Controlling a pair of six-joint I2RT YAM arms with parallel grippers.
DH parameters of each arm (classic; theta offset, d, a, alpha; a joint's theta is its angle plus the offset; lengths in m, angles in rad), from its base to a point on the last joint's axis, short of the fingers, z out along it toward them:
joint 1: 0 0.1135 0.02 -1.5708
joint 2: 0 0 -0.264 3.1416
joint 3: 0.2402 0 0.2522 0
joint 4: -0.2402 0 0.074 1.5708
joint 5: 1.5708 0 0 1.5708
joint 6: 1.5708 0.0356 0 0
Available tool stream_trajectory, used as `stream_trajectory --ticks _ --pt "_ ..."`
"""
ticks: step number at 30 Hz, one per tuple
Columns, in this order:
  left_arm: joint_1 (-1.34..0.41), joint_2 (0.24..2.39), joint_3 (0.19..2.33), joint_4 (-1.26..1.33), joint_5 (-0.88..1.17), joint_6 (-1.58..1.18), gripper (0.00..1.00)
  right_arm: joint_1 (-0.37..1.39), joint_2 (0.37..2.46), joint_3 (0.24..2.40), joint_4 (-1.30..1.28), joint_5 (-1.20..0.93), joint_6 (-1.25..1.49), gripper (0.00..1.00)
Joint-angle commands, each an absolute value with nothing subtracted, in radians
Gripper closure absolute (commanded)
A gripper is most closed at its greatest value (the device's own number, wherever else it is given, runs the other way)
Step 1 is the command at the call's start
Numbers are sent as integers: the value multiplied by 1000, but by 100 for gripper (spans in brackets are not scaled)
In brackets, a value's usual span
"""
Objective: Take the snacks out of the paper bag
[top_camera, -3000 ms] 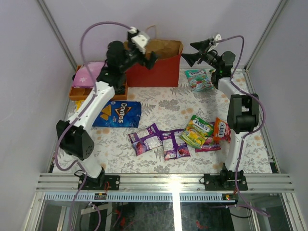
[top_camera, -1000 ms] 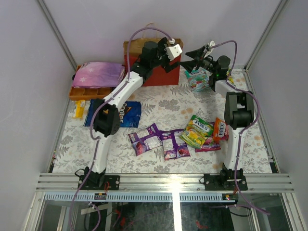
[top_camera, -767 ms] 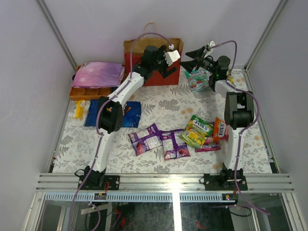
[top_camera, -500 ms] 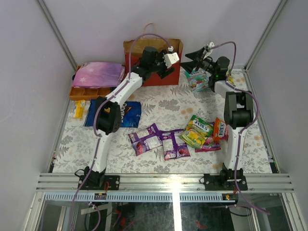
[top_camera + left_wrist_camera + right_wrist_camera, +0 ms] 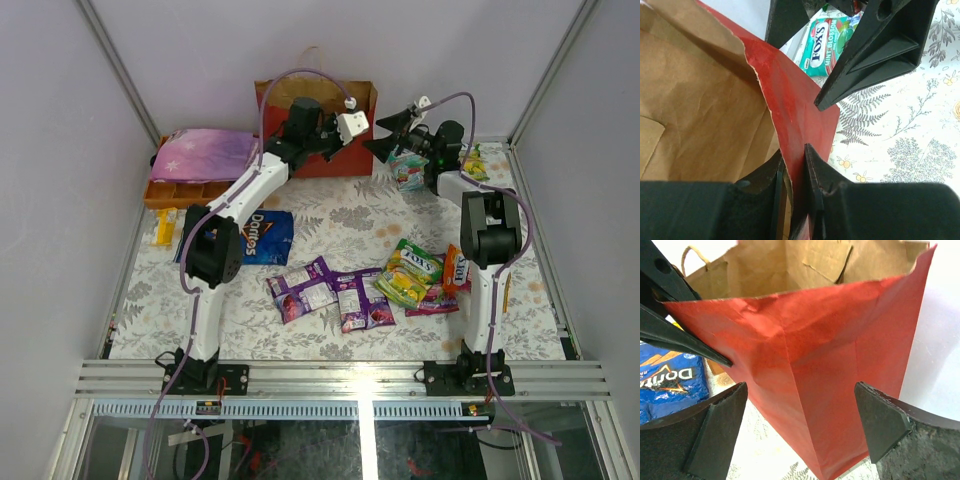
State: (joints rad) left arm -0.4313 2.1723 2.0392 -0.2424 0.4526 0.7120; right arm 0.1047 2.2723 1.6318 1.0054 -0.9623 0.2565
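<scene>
Between your matt black plastic left fingers [image 5: 816, 176], the red paper gift bag [image 5: 796, 100] looks matt outside, creased brown kraft inside.

The left end effector [image 5: 793, 152] has crossed the paper bag [image 5: 795, 95] to its right end, pinching the red wall.

The paper bag [image 5: 352, 160] is standing with one wall passing between the left gripper [image 5: 794, 156] fingers, one inside, one outside. The right gripper [image 5: 800, 389] is facing the bag's corner from just beside it. The mint packet [image 5: 827, 44] is lying just beneath that gripper, and the chip bag [image 5: 667, 382] is lying off to the left, in front of the bag.
</scene>
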Motion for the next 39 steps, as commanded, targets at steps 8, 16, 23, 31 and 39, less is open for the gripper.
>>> stream_trajectory --ticks 8,16,23,31,39 --pt "-442 2146 2010 -213 447 722 86 141 2211 1642 1078 -953 206 4" --pt "-444 2146 2000 -217 450 727 86 149 2202 1670 1086 -972 208 5" --pt "-447 2147 2002 -229 451 734 86 167 2180 1689 1075 -999 197 12" --pt "-448 2154 2006 -244 446 744 86 183 2140 1691 1074 -1047 195 31" --pt "-448 2155 2008 -254 434 753 87 184 2076 1652 1069 -1074 178 45"
